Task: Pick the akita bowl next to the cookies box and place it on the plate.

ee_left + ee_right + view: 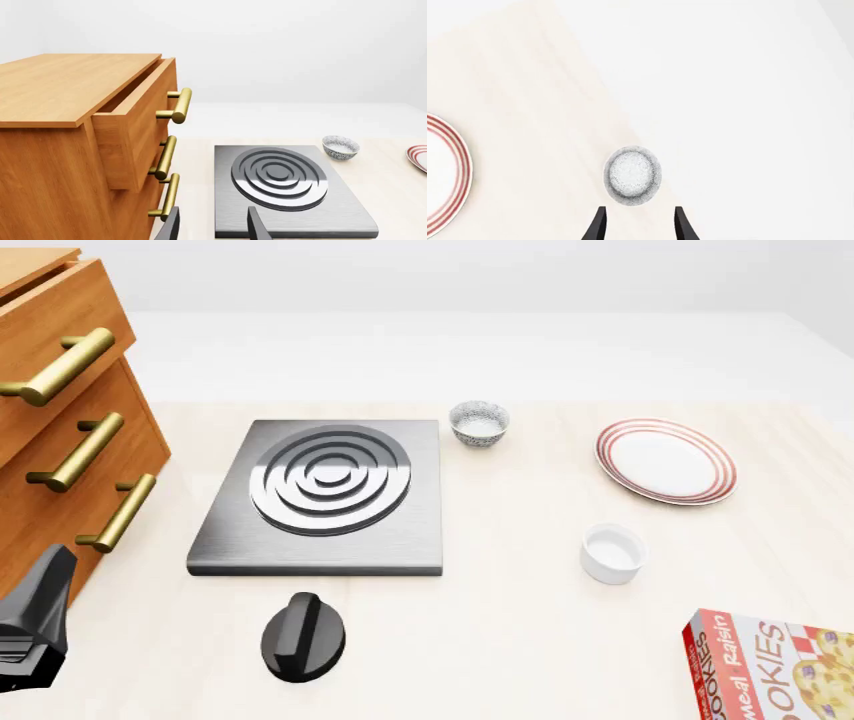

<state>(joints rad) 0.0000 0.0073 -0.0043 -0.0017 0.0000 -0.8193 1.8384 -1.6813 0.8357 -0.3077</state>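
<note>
Right pincer (637,224): fingers apart, nothing between them; a speckled bowl (632,175) lies just ahead of the tips, close to a tabletop (527,100) edge, with the plate (447,175) well apart from it. This bowl falls outside the front view. Left pincer (212,226): fingers apart, empty, near the drawer cabinet (67,150) and stove (287,190). Front view: box (774,665) at the near right corner, plate toward the right edge, a 2nd speckled bowl (479,423) beside the stove's far corner, white cup (613,552) between plate and box, black knob (304,636) near the front edge.
</note>
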